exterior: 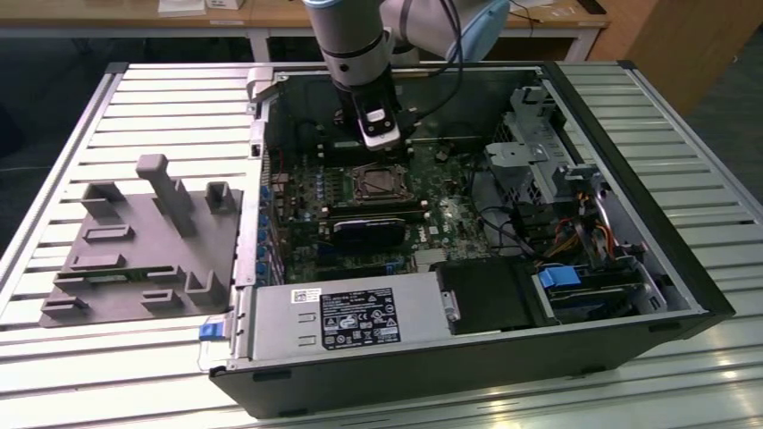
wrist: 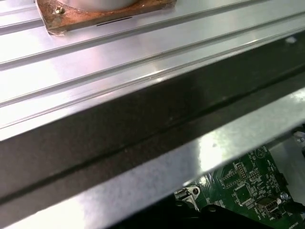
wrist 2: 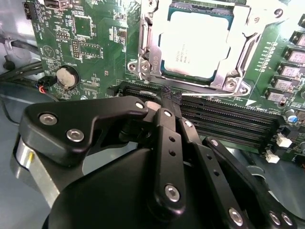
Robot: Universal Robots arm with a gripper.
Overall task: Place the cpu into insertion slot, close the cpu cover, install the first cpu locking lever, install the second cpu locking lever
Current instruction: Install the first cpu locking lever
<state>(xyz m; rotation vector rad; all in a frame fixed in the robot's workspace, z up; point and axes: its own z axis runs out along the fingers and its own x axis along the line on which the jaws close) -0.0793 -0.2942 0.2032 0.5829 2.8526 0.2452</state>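
Observation:
In the second wrist view the cpu [wrist 2: 195, 45] lies flat in the insertion slot, its silver top facing up. The cpu cover [wrist 2: 147, 52], a silver metal frame, lies down around the chip. A thin silver locking lever [wrist 2: 214, 97] runs along the slot's side nearest the memory slots. My gripper [wrist 2: 169, 98] is shut with nothing between its black fingers, and its tip is at the end of that lever. In the exterior view the gripper [exterior: 381, 145] hangs inside the open computer case, just behind the insertion slot [exterior: 379, 181].
Long black memory slots [wrist 2: 228, 119] lie between the gripper and the socket. A black card [exterior: 370, 228], cables and a power supply [exterior: 346, 317] crowd the case. A grey fixture [exterior: 143, 241] stands on the slatted table at the exterior view's left. The case wall [wrist: 143, 119] is close by.

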